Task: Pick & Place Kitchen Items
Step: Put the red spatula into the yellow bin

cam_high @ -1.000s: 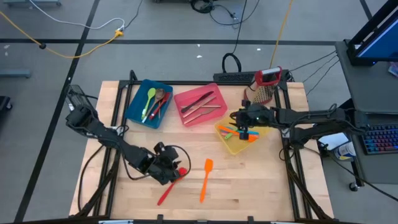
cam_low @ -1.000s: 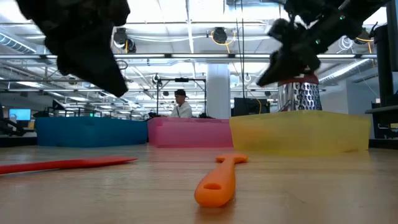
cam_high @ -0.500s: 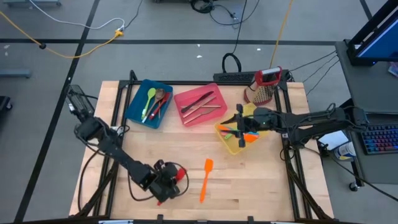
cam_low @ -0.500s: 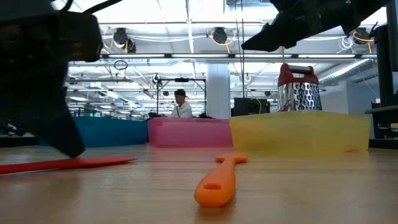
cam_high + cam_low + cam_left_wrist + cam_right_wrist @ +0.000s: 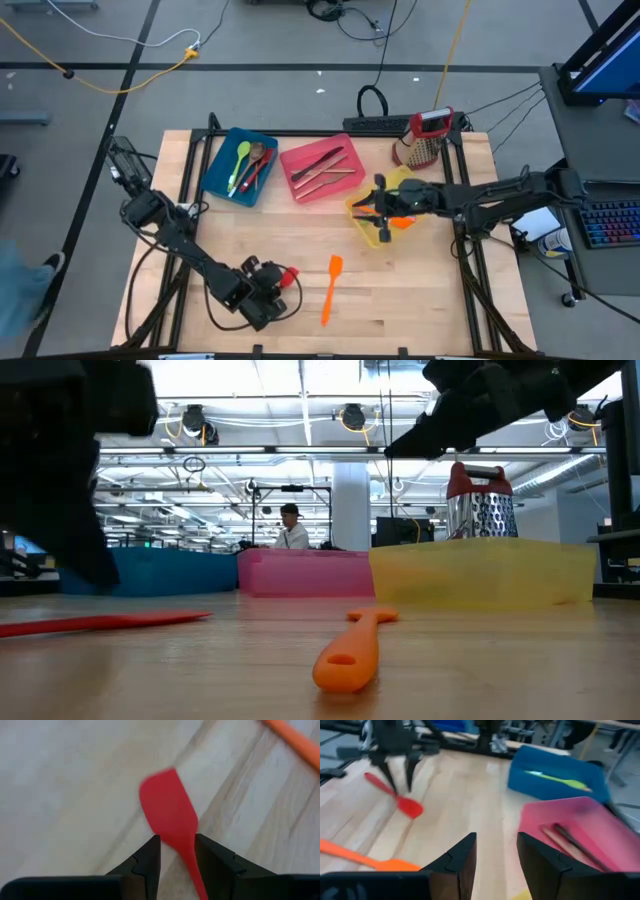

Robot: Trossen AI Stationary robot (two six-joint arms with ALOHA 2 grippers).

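Jaws of the left gripper [image 5: 177,851] straddle the neck of a red spatula [image 5: 168,815] lying flat at the table's near edge, part open, ready to close. Beside it lies an orange spatula [image 5: 330,288]. Farther back, the right gripper [image 5: 369,205] hovers open and empty over the yellow bin [image 5: 366,229]; no writing is legible.

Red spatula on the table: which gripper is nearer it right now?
Left. The left gripper straddles the red spatula; the right gripper hangs over the yellow bin, well away.
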